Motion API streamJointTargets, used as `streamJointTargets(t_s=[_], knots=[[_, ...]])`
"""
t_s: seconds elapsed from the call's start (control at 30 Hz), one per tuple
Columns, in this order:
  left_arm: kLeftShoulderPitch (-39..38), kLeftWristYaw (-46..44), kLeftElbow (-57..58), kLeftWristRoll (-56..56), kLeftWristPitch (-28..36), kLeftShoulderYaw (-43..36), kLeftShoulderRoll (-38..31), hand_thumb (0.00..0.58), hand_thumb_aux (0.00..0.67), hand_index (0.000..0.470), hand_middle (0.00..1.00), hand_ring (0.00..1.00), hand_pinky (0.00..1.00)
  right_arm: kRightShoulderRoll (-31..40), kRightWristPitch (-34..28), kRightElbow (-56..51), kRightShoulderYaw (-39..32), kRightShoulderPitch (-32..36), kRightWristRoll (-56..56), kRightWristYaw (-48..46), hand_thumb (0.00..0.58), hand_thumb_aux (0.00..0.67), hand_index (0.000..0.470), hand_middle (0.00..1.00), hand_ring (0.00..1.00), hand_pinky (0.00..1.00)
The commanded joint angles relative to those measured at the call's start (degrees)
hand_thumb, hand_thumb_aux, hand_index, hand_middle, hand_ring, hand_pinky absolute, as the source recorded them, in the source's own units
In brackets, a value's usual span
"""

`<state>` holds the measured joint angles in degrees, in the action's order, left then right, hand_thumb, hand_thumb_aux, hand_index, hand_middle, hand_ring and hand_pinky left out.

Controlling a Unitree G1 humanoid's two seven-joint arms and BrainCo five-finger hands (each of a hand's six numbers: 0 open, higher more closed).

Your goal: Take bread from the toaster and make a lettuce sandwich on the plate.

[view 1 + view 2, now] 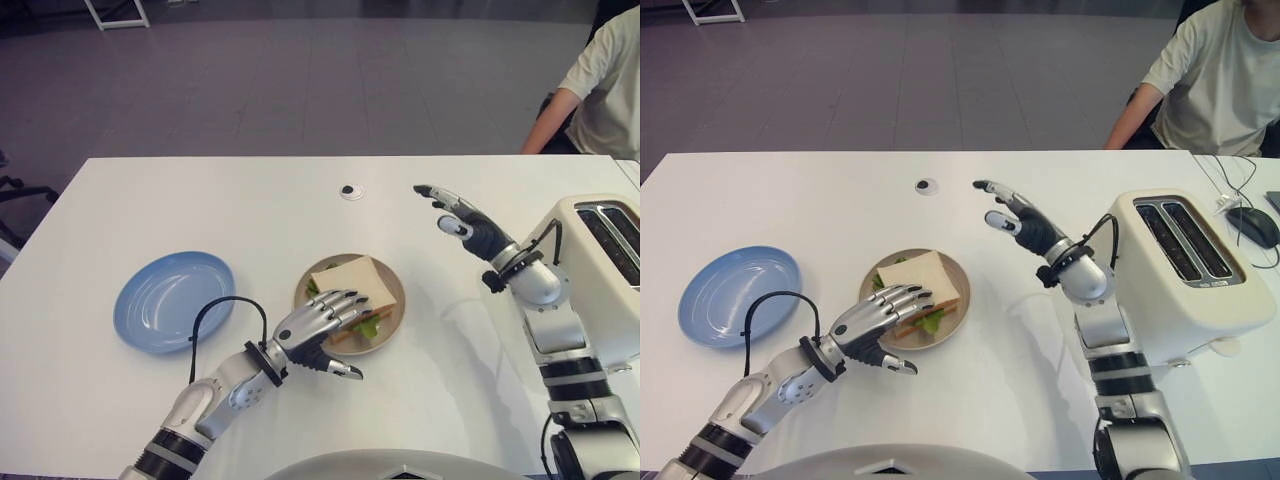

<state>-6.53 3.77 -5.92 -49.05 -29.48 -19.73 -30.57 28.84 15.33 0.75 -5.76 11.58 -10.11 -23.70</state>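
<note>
Left hand (320,325) loosely spread, empty, over sandwich (352,277) on plate (396,291), frame centre. Right hand (462,221) wide, empty, near toaster (1188,275).

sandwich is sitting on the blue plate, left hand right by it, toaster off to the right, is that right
Not quite. The sandwich sits on the tan plate, not on the blue plate further to the left; the left eye view shows this. The rest holds: the left hand is right by the sandwich, and the toaster stands off to the right.
</note>
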Motion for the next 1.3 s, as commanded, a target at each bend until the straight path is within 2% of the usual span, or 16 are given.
streamJointTargets(t_s=[0.03,0.17,0.2,0.23,0.27,0.3,0.33,0.47,0.57,0.6,0.63,0.7,0.8,1.1,1.23,1.3], knots=[[-1.3,0.9,-10.2,8.8,-1.0,6.2,0.5,0.000,0.000,0.000,0.00,0.00,0.00,8.2,6.4,10.3,0.6,-9.4,-4.2,-4.2,0.000,0.000,0.000,0.00,0.00,0.00],[-5.8,-2.0,-21.4,25.3,-1.9,14.0,-0.9,0.000,0.000,0.000,0.00,0.00,0.00,13.7,10.4,19.6,3.2,-17.4,-2.4,-7.8,0.000,0.000,0.000,0.00,0.00,0.00],[-7.8,-3.0,-22.1,25.9,-2.3,16.6,-2.5,0.000,0.000,0.000,0.00,0.00,0.00,15.0,10.7,21.2,3.9,-19.3,-1.3,-9.0,0.000,0.000,0.000,0.12,0.12,0.12],[-9.7,-4.1,-21.6,24.8,-2.8,18.8,-4.1,0.265,0.176,0.123,0.36,0.36,0.36,15.9,11.0,22.3,4.1,-21.0,-0.9,-9.9,0.212,0.137,0.096,0.81,0.81,0.81],[-12.1,-4.6,-19.8,21.6,-3.7,20.9,-6.0,0.482,0.394,0.276,0.86,0.86,0.86,16.5,11.2,22.8,3.6,-22.5,-0.9,-10.8,0.408,0.305,0.214,0.89,0.89,0.89],[-14.9,-5.2,-17.5,18.4,-5.0,22.7,-8.2,0.580,0.670,0.470,1.00,1.00,1.00,16.5,11.6,22.7,2.2,-23.7,-2.3,-11.2,0.535,0.483,0.339,0.94,0.94,0.94],[-17.3,-6.0,-15.8,16.0,-6.1,23.8,-10.1,0.580,0.670,0.470,1.00,1.00,1.00,16.0,12.0,22.2,0.6,-24.2,-4.3,-11.2,0.564,0.557,0.391,0.95,0.95,0.95],[-22.5,-7.2,-13.6,10.4,-9.8,25.2,-13.4,0.580,0.670,0.470,1.00,1.00,1.00,11.4,13.5,17.7,-6.3,-23.8,-14.9,-7.5,0.571,0.586,0.411,0.92,0.92,0.92],[-20.5,-6.4,-10.1,4.2,-10.7,20.7,-12.0,0.580,0.670,0.470,1.00,1.00,1.00,7.5,14.6,9.7,-11.6,-21.6,-25.1,-1.6,0.580,0.670,0.470,0.92,0.92,0.92],[-18.4,-5.5,-7.9,0.7,-10.4,18.3,-10.9,0.580,0.670,0.470,1.00,1.00,1.00,6.3,14.9,5.8,-13.5,-20.4,-28.9,1.1,0.580,0.670,0.470,0.92,0.92,0.92],[-15.8,-4.4,-5.1,-3.3,-9.8,15.7,-9.9,0.580,0.670,0.470,1.00,1.00,1.00,4.9,15.0,1.5,-15.3,-19.1,-31.8,3.9,0.577,0.625,0.439,0.92,0.92,0.92],[-10.1,-1.6,1.0,-9.9,-8.3,11.0,-8.1,0.580,0.670,0.470,1.00,1.00,1.00,2.4,15.0,-6.5,-18.4,-16.4,-36.2,9.2,0.577,0.620,0.435,0.93,0.93,0.93],[0.3,4.8,12.3,-17.7,-6.0,4.3,-5.3,0.580,0.670,0.470,1.00,1.00,1.00,-0.9,13.1,-18.4,-22.3,-11.0,-40.9,17.1,0.580,0.670,0.470,0.95,0.95,0.95],[26.1,20.7,41.2,-21.3,0.6,-5.7,-1.2,0.580,0.670,0.470,1.00,1.00,1.00,-9.8,5.0,-43.2,-23.4,9.3,-37.8,30.0,0.580,0.670,0.470,0.95,0.95,0.95],[29.7,25.9,45.8,-19.6,1.2,-8.7,-0.9,0.580,0.670,0.470,1.00,1.00,1.00,-11.9,6.1,-49.2,-24.8,15.1,-37.2,34.6,0.573,0.599,0.420,0.95,0.95,0.95],[29.2,28.0,44.3,-17.9,0.1,-9.0,-1.9,0.580,0.670,0.470,1.00,1.00,1.00,-10.9,7.8,-47.6,-25.2,14.9,-36.9,37.0,0.574,0.604,0.424,0.95,0.95,0.95]])
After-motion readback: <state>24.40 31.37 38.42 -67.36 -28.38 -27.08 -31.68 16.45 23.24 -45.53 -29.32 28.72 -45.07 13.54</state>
